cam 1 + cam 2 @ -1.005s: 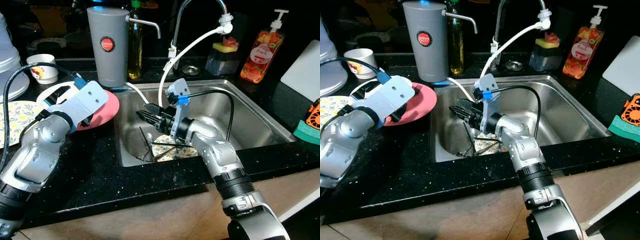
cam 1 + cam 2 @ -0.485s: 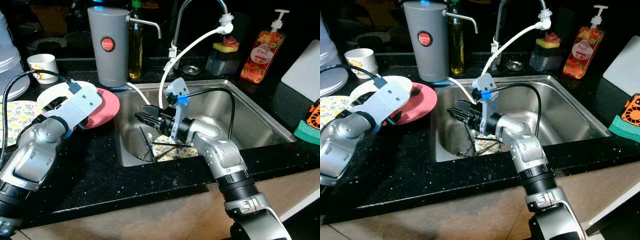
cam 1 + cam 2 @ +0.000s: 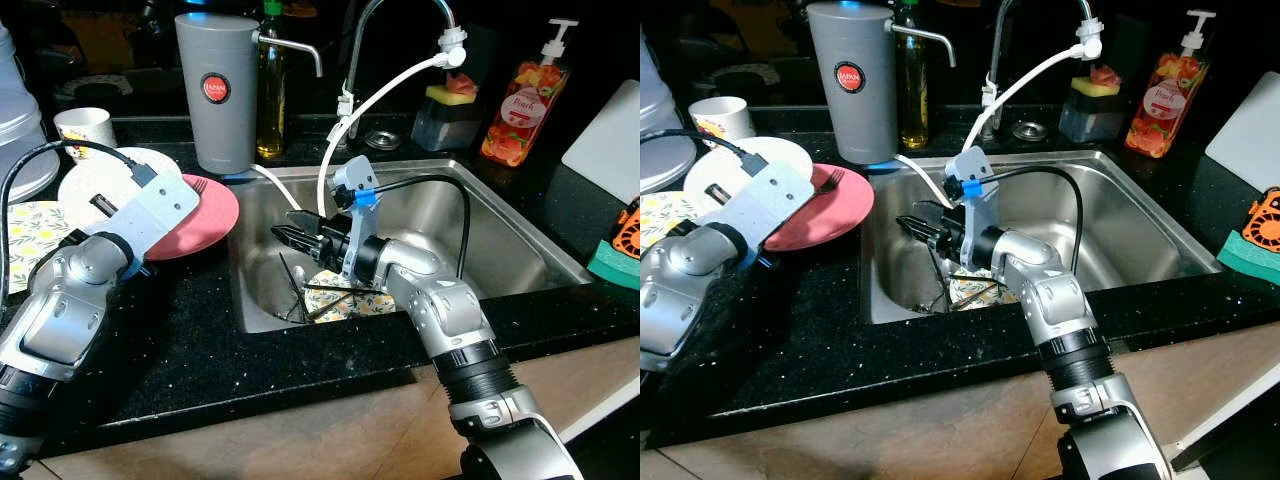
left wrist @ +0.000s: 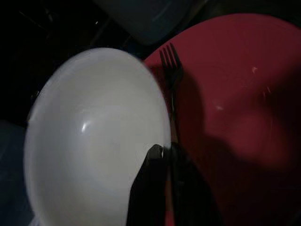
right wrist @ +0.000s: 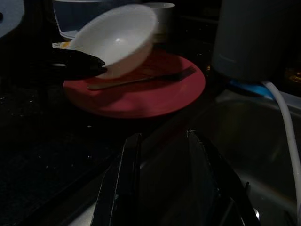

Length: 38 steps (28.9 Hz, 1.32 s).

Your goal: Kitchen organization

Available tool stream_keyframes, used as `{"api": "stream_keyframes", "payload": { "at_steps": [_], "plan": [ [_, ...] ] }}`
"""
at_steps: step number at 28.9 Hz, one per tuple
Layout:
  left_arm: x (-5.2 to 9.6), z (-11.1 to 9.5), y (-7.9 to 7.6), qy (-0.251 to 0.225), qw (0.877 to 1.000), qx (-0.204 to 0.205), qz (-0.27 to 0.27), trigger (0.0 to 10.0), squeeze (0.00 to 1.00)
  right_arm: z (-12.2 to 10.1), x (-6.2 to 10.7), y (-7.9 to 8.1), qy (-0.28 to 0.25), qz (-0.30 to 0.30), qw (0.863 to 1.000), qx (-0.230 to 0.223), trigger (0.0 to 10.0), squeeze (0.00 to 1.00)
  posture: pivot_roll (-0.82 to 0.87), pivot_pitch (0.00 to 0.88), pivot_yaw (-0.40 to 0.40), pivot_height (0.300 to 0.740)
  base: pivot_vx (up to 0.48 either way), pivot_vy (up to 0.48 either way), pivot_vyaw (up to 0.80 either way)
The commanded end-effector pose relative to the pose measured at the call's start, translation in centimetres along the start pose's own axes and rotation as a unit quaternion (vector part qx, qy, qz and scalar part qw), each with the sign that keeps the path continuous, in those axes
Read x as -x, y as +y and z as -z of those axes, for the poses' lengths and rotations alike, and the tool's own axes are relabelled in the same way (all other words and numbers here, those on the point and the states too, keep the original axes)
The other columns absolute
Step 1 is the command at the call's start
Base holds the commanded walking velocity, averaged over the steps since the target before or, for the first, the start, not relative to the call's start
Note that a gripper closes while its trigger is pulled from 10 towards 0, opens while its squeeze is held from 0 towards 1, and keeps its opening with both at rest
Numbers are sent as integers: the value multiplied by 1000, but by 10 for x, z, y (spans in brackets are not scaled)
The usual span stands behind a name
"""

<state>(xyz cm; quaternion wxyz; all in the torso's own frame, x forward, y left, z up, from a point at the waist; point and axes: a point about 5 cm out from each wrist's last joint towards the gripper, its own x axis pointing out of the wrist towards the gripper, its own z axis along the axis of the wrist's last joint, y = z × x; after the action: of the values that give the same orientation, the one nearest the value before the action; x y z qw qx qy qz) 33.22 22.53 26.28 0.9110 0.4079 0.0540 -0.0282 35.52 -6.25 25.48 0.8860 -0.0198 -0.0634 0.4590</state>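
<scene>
The left gripper [image 5: 96, 65] pinches the white bowl's [image 5: 117, 40] rim, tilting it over the red plate [image 3: 200, 215] beside the sink [image 3: 500, 225] on the worktop's left. The right gripper [image 3: 290, 235] hovers parted, empty, above the sink.

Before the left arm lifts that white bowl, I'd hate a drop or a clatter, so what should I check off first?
1. Left pincer clamped on the white bowl rim: ok.
2. Bowl level: not ok, it is tilted over the red plate.
3. Fork clear of the bowl: cannot tell; it lies on the plate right beside the rim.
4. Bowl empty: ok.
5. Right pincer out of the way: ok, open and empty over the sink.
</scene>
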Motion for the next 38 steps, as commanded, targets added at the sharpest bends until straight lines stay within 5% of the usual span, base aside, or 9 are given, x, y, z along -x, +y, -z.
{"api": "stream_keyframes", "payload": {
  "at_steps": [1, 6, 12, 13, 15, 18, 27, 28, 38],
  "plan": [
    [-1, 5, -3, 9, 1000, 5, 7, 0, 0, 0, 4, -5, 2, 11, 1000, -4, 10000, 0, -6, 91, -58, 740, 0, 0, 0],
    [2, -17, 0, -85, 995, -45, 0, 0, 0, -7, 4, -13, -22, 47, 999, -12, 10000, 0, -5, 90, -58, 740, 0, 0, 0],
    [18, -61, -12, -260, 961, -93, -5, 0, 0, -32, 8, -33, -105, 118, 984, -86, 10000, 0, -7, 77, -54, 740, 0, 0, 0],
    [22, -68, -16, -290, 953, -90, 7, 0, 0, -33, 8, -34, -110, 120, 982, -91, 10000, 655, -7, 76, -54, 740, 0, 0, 0],
    [26, -72, -19, -311, 946, -88, 18, 0, 0, -34, 8, -34, -113, 122, 982, -94, 10000, 655, -7, 76, -54, 740, 0, 0, 0],
    [47, -81, -49, -402, 898, -140, 112, 0, 0, -36, 9, -37, -116, 129, 979, -104, 10000, 1000, -9, 73, -54, 740, 0, 0, 0],
    [45, -66, -62, -394, 890, -168, 156, 0, 0, -36, 8, -40, -121, 146, 973, -133, 10000, 1000, -3, 84, -53, 740, 0, 0, 0],
    [44, -64, -61, -390, 891, -173, 154, 0, 0, -37, 8, -41, -123, 150, 972, -135, 10000, 27, -3, 84, -53, 740, 0, 0, 0],
    [43, -67, -60, -404, 883, -186, 149, 0, 0, -34, 3, -30, -93, 103, 982, -125, 10000, 0, -5, 88, -52, 740, 0, 0, 0]
  ]
}}
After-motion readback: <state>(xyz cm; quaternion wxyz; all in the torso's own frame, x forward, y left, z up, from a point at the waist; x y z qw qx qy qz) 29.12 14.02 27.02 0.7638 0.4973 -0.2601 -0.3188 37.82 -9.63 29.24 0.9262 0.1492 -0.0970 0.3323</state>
